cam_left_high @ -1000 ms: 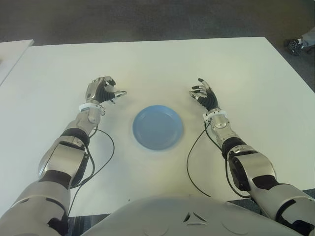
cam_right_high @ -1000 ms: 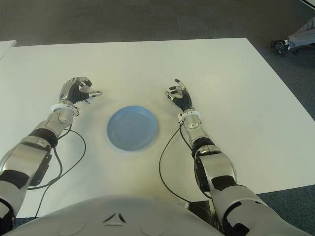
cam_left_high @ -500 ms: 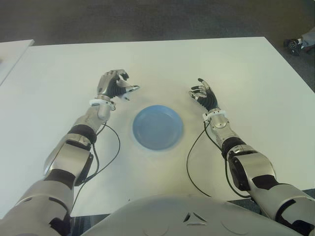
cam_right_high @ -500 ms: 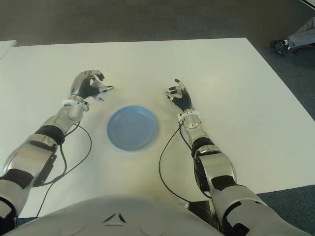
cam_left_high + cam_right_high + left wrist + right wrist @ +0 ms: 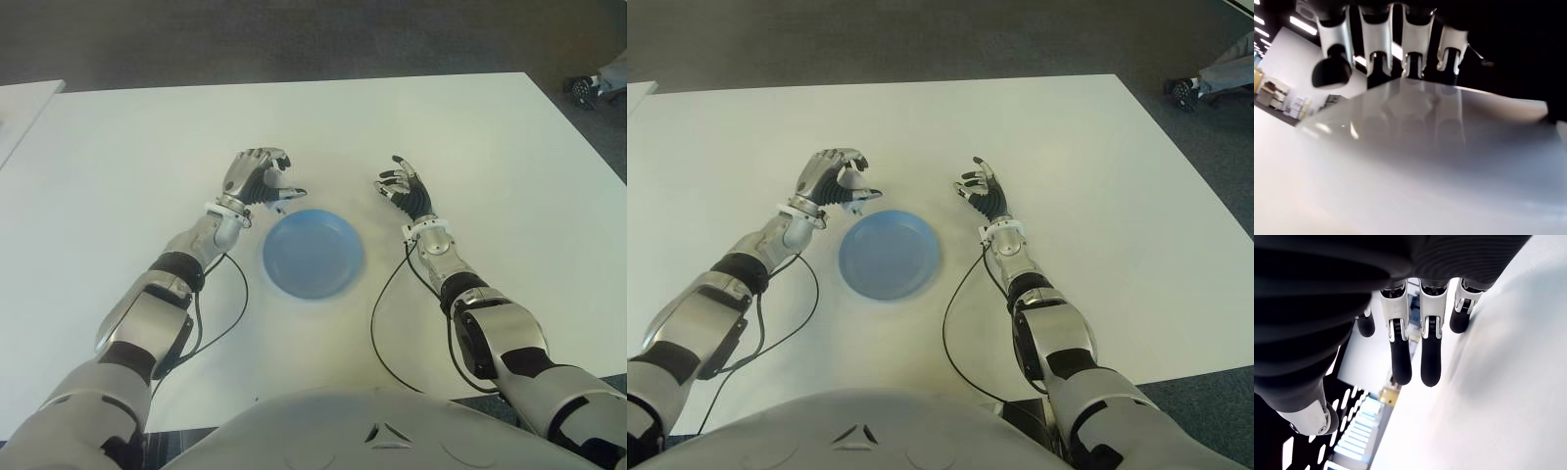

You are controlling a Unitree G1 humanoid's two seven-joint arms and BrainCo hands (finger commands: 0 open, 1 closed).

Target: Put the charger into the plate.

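A round blue plate (image 5: 313, 255) lies on the white table (image 5: 490, 147) between my two hands. My left hand (image 5: 260, 182) hovers just beyond the plate's far left rim, fingers curled. In the left wrist view the fingers (image 5: 1415, 39) close over a smooth white block, the charger (image 5: 1425, 147). From the head views only a small white bit of the charger (image 5: 281, 203) peeks out under the thumb. My right hand (image 5: 402, 186) shows to the right of the plate, fingers spread and holding nothing.
Black cables (image 5: 377, 323) hang from both wrists over the table's near part. A second white table (image 5: 24, 108) shows at the far left edge. A person's shoe (image 5: 588, 90) is on the dark floor beyond the far right corner.
My left hand has travelled to the right, from well left of the plate up to its far left rim, with its fingers still curled. The right hand and the plate have not moved.
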